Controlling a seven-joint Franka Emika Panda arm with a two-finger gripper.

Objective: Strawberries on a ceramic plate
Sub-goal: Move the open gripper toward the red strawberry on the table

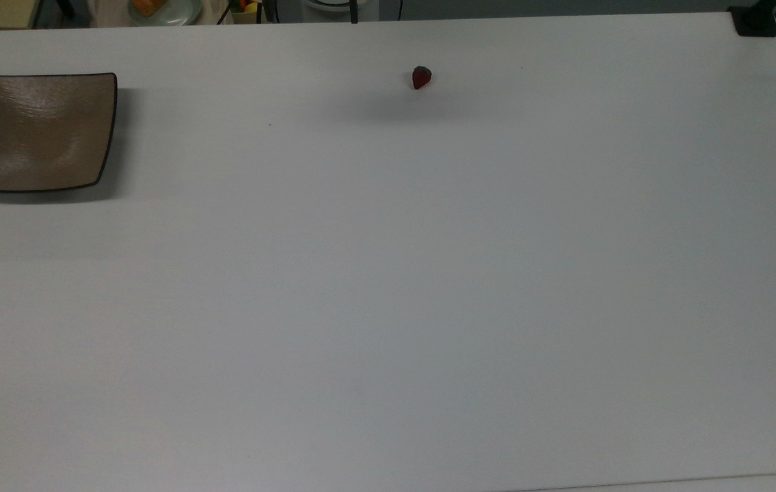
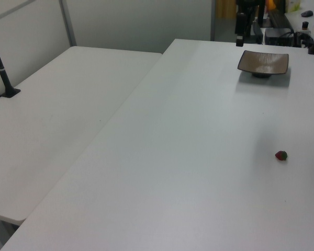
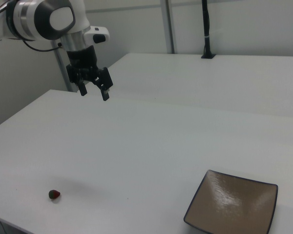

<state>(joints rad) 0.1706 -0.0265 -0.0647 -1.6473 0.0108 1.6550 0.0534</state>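
The strawberry [image 1: 421, 78] lies alone on the white table [image 1: 388, 287], near the table's far edge in the top view and about midway across it; in the left view [image 2: 281, 155] it sits close to the left view's right edge, and in the right view [image 3: 54, 194] near the lower left corner. It rests on its side, its long axis running roughly up and down in the top view, with the dark green cap toward the far edge and the red tip toward the near side. The square brown plate [image 1: 37, 131] sits flat on the same table, well apart from the berry, at the top view's left; its lower left corner comes close there to the frame edge, and nothing lies on it. In the right view the gripper [image 3: 94, 87] hangs in the air well above the table, its two fingers [image 3: 105, 84] spread apart with nothing between them, touching nothing. The arm [image 3: 44, 19] behind it is cut off at the right view's left edge. At the far edge of the top view a pale green dish [image 1: 162, 9] shows only partly, its orange contents hard to make out.
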